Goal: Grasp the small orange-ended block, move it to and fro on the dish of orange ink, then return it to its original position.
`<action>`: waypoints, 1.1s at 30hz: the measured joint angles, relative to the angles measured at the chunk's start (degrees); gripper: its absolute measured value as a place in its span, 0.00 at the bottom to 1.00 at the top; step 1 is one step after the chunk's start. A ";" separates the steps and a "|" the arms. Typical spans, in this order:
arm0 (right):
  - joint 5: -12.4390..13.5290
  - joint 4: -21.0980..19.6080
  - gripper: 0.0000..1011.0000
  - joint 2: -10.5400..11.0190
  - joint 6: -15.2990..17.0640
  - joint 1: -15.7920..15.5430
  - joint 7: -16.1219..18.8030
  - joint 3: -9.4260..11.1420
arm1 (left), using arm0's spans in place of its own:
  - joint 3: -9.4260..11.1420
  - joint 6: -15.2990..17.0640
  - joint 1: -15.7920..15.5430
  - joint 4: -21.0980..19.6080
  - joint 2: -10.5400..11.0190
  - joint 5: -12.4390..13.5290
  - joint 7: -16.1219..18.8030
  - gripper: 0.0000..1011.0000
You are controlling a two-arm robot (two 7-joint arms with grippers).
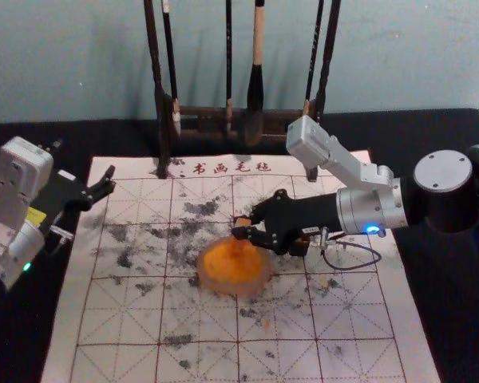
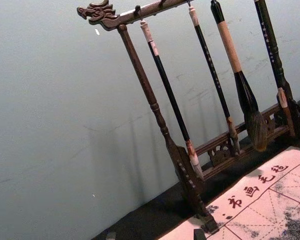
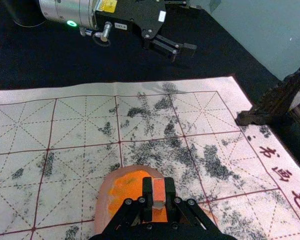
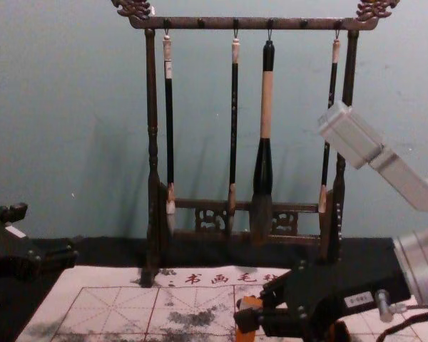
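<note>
Black fingers (image 3: 147,192) of the right gripper (image 3: 159,186), low centre in the right wrist view, were closed on the block (image 3: 159,194), roughly upright over the dish (image 1: 211,286) just below the head view's centre, presumably leaving its lower end free for inking; contact was unclear. The left gripper (image 4: 48,231), fingers spread, was parked at the chest view's lower left.

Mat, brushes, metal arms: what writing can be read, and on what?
"书画毛毡": dark red, along the far edge of the mat.
Thin brush handle: characters, too small to read.
Left arm: yellow label, too small.
Right arm: white label, too small.
</note>
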 joint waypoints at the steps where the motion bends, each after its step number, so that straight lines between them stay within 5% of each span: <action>1: -0.07 0.10 0.12 -0.09 -0.07 0.06 0.04 -0.04 | 0.00 0.00 0.00 0.00 0.00 0.00 0.00 0.99; 19: -1.35 0.93 0.12 -1.02 -0.47 0.43 -0.12 -0.44 | 0.00 0.00 0.00 0.00 0.00 0.00 0.00 0.99; 33: -1.49 -0.88 0.12 0.40 0.24 -0.16 -0.11 -0.07 | 0.00 0.00 0.00 0.00 0.00 0.00 0.00 0.99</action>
